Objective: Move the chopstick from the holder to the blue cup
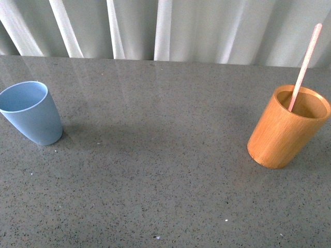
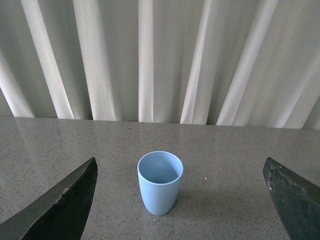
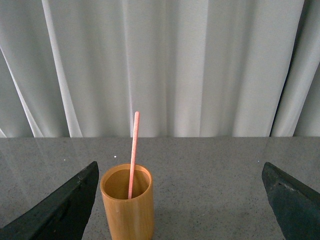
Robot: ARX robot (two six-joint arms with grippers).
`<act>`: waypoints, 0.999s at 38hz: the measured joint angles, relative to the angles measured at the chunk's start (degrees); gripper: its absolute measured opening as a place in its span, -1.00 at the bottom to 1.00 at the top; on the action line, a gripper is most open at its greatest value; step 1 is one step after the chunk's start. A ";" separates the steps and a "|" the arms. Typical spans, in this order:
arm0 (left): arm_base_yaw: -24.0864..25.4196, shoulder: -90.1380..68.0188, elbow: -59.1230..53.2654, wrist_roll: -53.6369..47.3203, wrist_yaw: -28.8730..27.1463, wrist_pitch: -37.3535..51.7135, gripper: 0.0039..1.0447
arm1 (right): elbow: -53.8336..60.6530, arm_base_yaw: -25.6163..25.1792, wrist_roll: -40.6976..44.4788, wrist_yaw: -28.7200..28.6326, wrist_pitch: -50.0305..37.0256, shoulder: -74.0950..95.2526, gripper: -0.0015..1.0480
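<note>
**Ana:** Fingers (image 2: 62, 202) of the left gripper (image 2: 180, 164), how do they stand?

**Ben:** Spread wide, with nothing pinched. The blue cup (image 2: 160, 182) stands upright on the grey speckled table (image 2: 240, 150) ahead of them, mouth up, in line with the gap between them and touching neither.

**Ana:** And the right gripper (image 3: 180, 165)?

**Ben:** The same. Its fingers (image 3: 60, 207) are held far apart and grip nothing. The holder (image 3: 127, 205) stands ahead, closer to one finger than to the other, but clear of both.

**Ana:** Where is the chopstick (image 1: 305, 64)?

**Ben:** It is in the holder. Its lower end is down inside, and most of its length sticks out above the thick rim. From the front camera it leans toward one o'clock. From the right wrist it looks nearly upright.

**Ana:** How do the two vessels lie on the table?

**Ben:** From the front camera, the blue cup sits at nine o'clock, near the table's left edge of view. The holder sits at three o'clock. They are well apart, with bare tabletop between them. A pale pleated curtain (image 1: 181, 26) hangs behind, at twelve o'clock.
</note>
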State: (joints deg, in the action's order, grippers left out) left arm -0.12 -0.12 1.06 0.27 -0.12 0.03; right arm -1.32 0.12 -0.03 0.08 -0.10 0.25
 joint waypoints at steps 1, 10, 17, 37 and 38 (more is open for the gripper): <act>0.00 0.00 0.02 0.00 0.00 0.00 0.87 | 0.00 0.00 0.00 0.00 0.00 0.00 0.81; 0.00 0.00 0.02 0.00 -0.02 0.00 0.87 | 0.00 0.00 0.02 0.00 0.00 0.00 0.81; 0.00 0.00 0.00 0.00 -0.02 0.00 0.87 | 0.00 0.00 0.00 0.00 0.00 0.00 0.81; 0.00 0.00 0.00 0.00 0.00 0.00 0.87 | 0.00 0.00 0.00 0.00 0.00 0.00 0.81; 0.00 0.00 0.00 0.00 -0.02 0.00 0.87 | 0.00 0.00 0.00 0.00 0.00 0.00 0.81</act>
State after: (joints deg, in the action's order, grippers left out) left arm -0.12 -0.12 1.06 0.27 -0.14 0.03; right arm -1.32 0.12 -0.03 0.08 -0.10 0.25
